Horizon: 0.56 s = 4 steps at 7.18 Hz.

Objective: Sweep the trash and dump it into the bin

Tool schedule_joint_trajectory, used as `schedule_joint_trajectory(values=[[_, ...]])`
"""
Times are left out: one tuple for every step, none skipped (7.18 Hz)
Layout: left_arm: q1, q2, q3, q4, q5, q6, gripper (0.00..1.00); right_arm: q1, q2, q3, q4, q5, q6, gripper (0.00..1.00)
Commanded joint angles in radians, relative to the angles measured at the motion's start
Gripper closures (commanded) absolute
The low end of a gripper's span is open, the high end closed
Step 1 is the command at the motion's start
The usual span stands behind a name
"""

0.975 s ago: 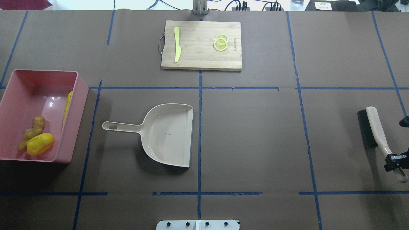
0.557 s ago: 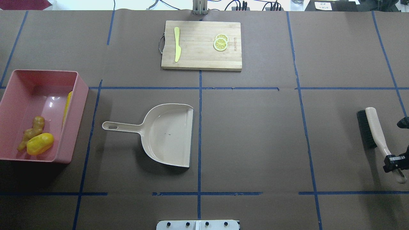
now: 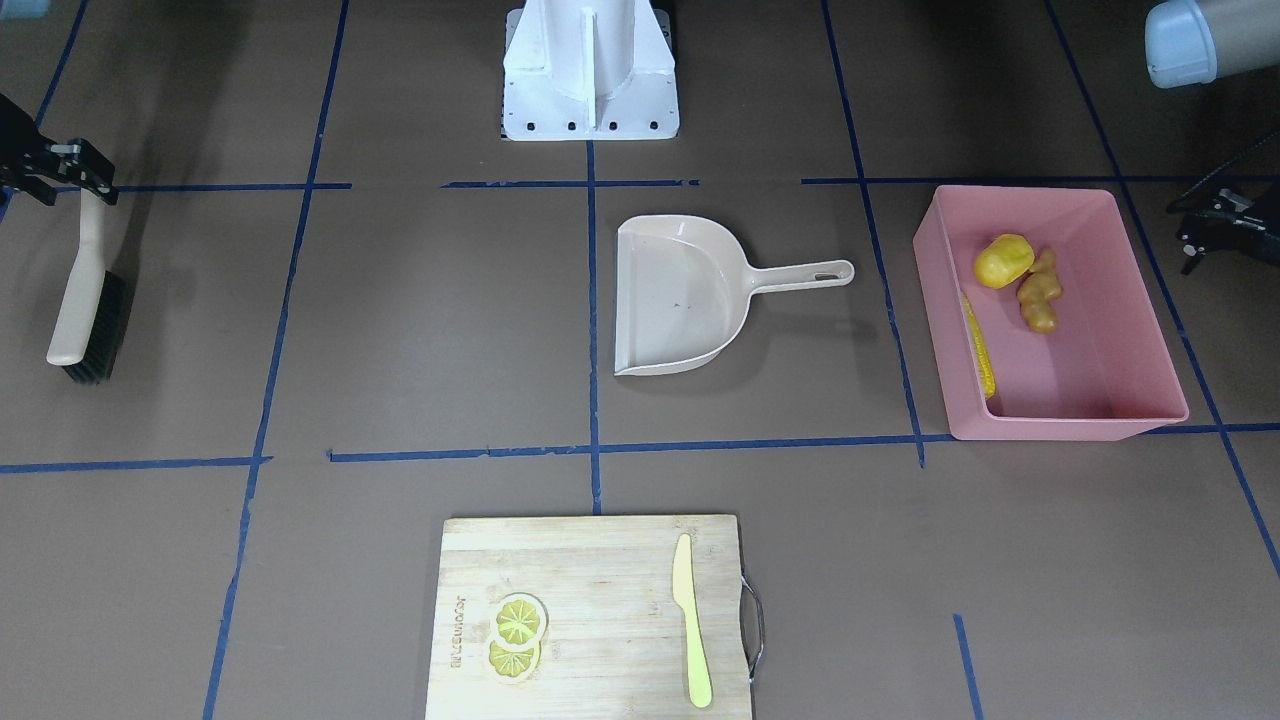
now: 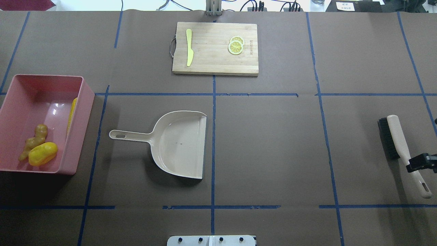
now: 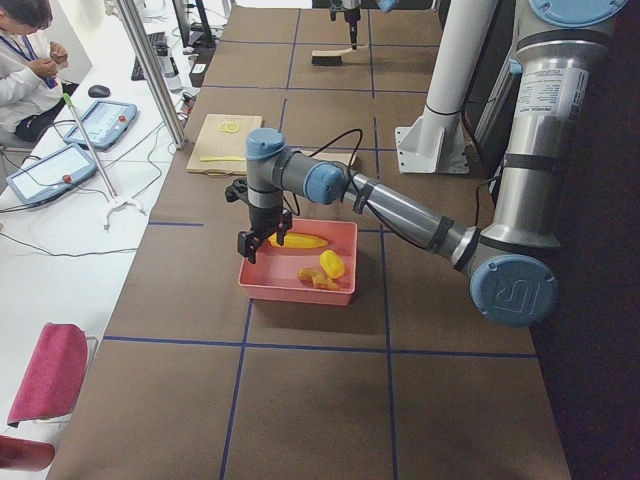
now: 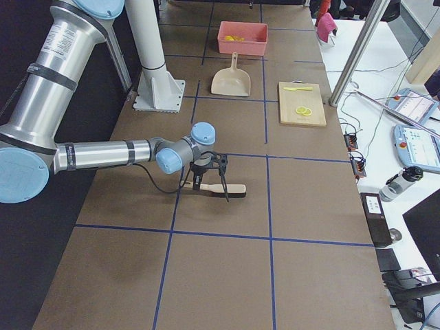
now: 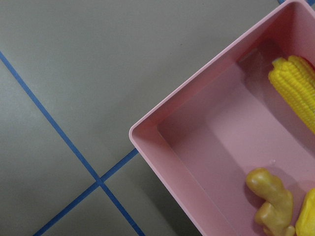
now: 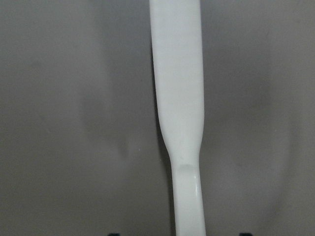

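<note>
Releases just now the brush (image 4: 397, 138), laid flat on the worktop (image 4: 273, 153), with the right pincer (image 4: 414, 163) spread wide astride its handle; holds the left pincer (image 3: 1195, 238) wide open; finds all trash (image 4: 42, 153) inside the bin (image 4: 83, 112); likely means sweeping finished.

The table (image 4: 273, 143) is covered with brown paper (image 4: 368, 51) and gridded with blue tape (image 4: 259, 94); a white bench (image 5: 70, 270) is seen alongside.
</note>
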Motion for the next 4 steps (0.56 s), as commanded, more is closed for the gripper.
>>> schedule_joint_trajectory(values=[[-0.055, 0.002, 0.050, 0.009, -0.005, 0.002, 0.00, 0.180, 0.005, 0.019, -0.011, 0.055, -0.014, 0.00], [-0.107, 0.000, 0.125, 0.009, -0.097, 0.003, 0.00, 0.255, 0.005, -0.020, -0.019, 0.060, -0.110, 0.00], [-0.161, -0.003, 0.224, 0.001, -0.203, 0.003, 0.00, 0.344, 0.008, -0.041, -0.104, 0.061, -0.270, 0.00], [-0.211, -0.003, 0.288, 0.000, -0.215, 0.003, 0.00, 0.422, 0.034, -0.038, -0.252, 0.061, -0.448, 0.00]])
